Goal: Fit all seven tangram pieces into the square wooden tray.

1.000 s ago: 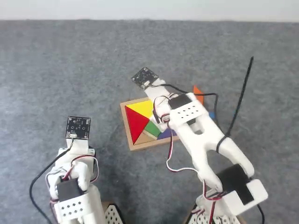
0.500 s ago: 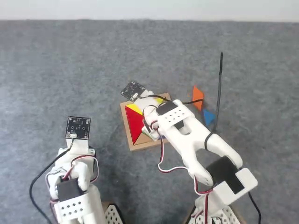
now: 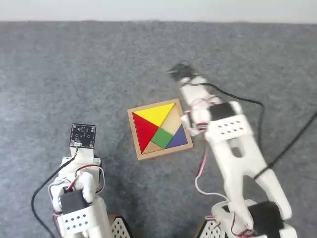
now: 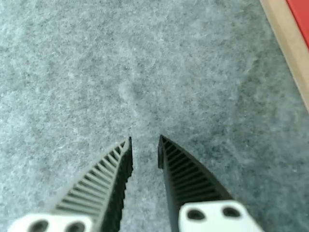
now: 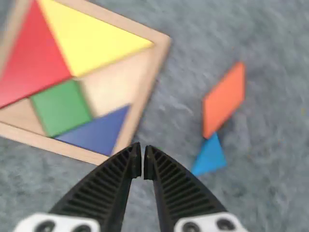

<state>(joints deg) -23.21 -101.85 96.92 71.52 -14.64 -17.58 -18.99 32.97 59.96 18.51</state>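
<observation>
Wooden and square, the tray (image 3: 132, 133) lies near the middle of the grey bench (image 3: 74, 69), turned slightly askew. It holds a yellow triangle (image 3: 156, 114), a red triangle (image 3: 143, 130), a green square (image 3: 161, 137) and a violet triangle (image 3: 177, 140), with bare wood showing between them.

The right tool (image 5: 143, 162) is clenched on nothing, its tips together. It hangs over bare bench just outside the tray's rim, beside the violet triangle. The right arm (image 3: 237, 153) stretches from the bench's near edge up past the side of the tray that faces the bench's right edge.

The left arm (image 3: 77, 198) sits folded back by the near edge, towards the near left corner and well apart from the tray. The left tool (image 4: 145, 145) points down at bare bench, released, with a narrow gap between its tips and nothing in it. A strip of the tray's rim crosses one corner of its wrist view.

The right wrist view shows two pieces outside the tray, on the side towards the bench's right edge. They are an orange parallelogram (image 5: 223, 99) and a small blue triangle (image 5: 208, 157) whose tip meets the parallelogram's corner. From above, the right arm lies across that stretch of bench.
</observation>
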